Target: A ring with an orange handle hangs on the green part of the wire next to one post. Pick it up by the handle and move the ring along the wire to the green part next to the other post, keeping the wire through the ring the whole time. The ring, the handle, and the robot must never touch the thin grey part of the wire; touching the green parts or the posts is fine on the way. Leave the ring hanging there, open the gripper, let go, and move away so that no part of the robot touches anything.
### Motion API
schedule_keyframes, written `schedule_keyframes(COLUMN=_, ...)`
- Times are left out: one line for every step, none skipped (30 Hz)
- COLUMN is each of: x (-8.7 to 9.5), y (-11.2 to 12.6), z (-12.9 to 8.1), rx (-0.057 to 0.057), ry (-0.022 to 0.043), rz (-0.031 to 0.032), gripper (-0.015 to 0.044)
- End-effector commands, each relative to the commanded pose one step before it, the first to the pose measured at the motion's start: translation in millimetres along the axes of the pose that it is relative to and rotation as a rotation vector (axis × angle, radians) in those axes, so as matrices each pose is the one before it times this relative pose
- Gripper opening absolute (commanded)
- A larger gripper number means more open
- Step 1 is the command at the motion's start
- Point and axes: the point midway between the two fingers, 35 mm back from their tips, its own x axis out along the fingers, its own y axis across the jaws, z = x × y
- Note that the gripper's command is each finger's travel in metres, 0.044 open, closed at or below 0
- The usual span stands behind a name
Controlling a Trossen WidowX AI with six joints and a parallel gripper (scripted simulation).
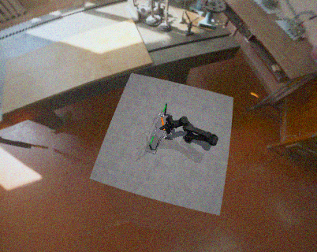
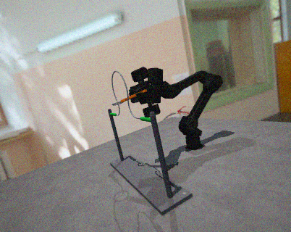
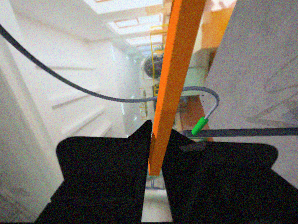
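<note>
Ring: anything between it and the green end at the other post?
No separate object. The gripper is shut on the orange handle, and the ring sits above the far post. Only the looping grey wire leads to the green end on the near post.
</note>
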Motion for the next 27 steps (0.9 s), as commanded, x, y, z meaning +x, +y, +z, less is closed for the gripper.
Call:
schedule_keyframes(x=-0.4, y=11.45, z=0.73, rx=0.0581, ry=0.00097, rz=0.04217, gripper=-0.015)
schedule_keyframes(x=-0.11, y=2.17, z=0.11, rx=0.0092, ry=0.00006, rz=0.00675, gripper=-0.015)
schedule_keyframes(x=-0.11, y=2.08, z=0.11, rx=0.0086, ry=0.00007, rz=0.00628, gripper=-0.015)
schedule_keyframes(x=-0.11, y=2.07, z=0.11, rx=0.0085, ry=0.00007, rz=0.00615, gripper=-0.015)
schedule_keyframes(x=-0.11, y=2.03, z=0.12, rx=0.008, ry=0.00008, rz=0.00569, gripper=-0.015)
schedule_keyframes(x=-0.19, y=2.69, z=0.2, rx=0.0092, ry=0.00014, rz=0.00617, gripper=-0.015)
schedule_keyframes(x=-0.16, y=1.87, z=0.16, rx=0.0055, ry=0.0001, rz=0.00341, gripper=-0.015)
schedule_keyframes(x=-0.13, y=1.5, z=0.14, rx=0.0041, ry=0.00008, rz=0.00239, gripper=-0.015)
schedule_keyframes(x=-0.13, y=1.44, z=0.14, rx=0.0038, ry=0.00008, rz=0.00218, gripper=-0.015)
schedule_keyframes(x=-0.12, y=1.36, z=0.13, rx=0.003, ry=0.00007, rz=0.00143, gripper=-0.015)
schedule_keyframes(x=-0.09, y=1.0, z=0.1, rx=0.0005, ry=0.00004, rz=-0.00064, gripper=-0.015)
schedule_keyframes(x=-0.09, y=0.92, z=0.09, rx=-0.0003, ry=0.00002, rz=-0.00135, gripper=-0.015)
schedule_keyframes(x=-0.09, y=0.9, z=0.09, rx=-0.0006, ry=0.00002, rz=-0.00161, gripper=-0.015)
schedule_keyframes(x=-0.09, y=0.88, z=0.09, rx=-0.0007, ry=0.00002, rz=-0.0017, gripper=-0.015)
schedule_keyframes(x=-0.08, y=0.75, z=0.08, rx=-0.0015, ry=0.00001, rz=-0.00234, gripper=-0.015)
schedule_keyframes(x=-0.05, y=0.47, z=0.04, rx=-0.0035, ry=-0.00003, rz=-0.00398, gripper=-0.015)
schedule_keyframes(x=-0.04, y=0.41, z=0.04, rx=-0.0044, ry=-0.00006, rz=-0.00489, gripper=-0.015)
schedule_keyframes(x=-0.04, y=0.37, z=0.04, rx=-0.0047, ry=-0.00007, rz=-0.0051, gripper=-0.015)
schedule_keyframes(x=-0.04, y=0.35, z=0.04, rx=-0.0047, ry=-0.00007, rz=-0.0051, gripper=-0.015)
schedule_keyframes(x=-0.03, y=0.17, z=0.02, rx=-0.0023, ry=-0.00001, rz=-0.00247, gripper=-0.015)
schedule_keyframes(x=-0.01, y=0.05, z=0.01, rx=-0.0043, ry=-0.00007, rz=-0.00433, gripper=-0.015)
schedule_keyframes(x=0.0, y=0.03, z=0.02, rx=-0.0062, ry=-0.00018, rz=-0.00622, gripper=-0.015)
schedule_keyframes(x=0.0, y=0.0, z=0.02, rx=-0.0076, ry=-0.00021, rz=-0.00768, gripper=-0.015)
schedule_keyframes(x=-0.01, y=-0.02, z=0.02, rx=-0.0083, ry=-0.0002, rz=-0.00834, gripper=-0.015)
schedule_keyframes(x=0.27, y=-0.05, z=0.08, rx=-0.008, ry=-0.00266, rz=-0.00793, gripper=-0.015)
schedule_keyframes(x=0.73, y=-0.02, z=0.16, rx=-0.0053, ry=-0.00616, rz=-0.00494, gripper=-0.015)
schedule_keyframes(x=1.1, y=-0.02, z=0.24, rx=-0.0059, ry=-0.00918, rz=-0.00544, gripper=-0.015)
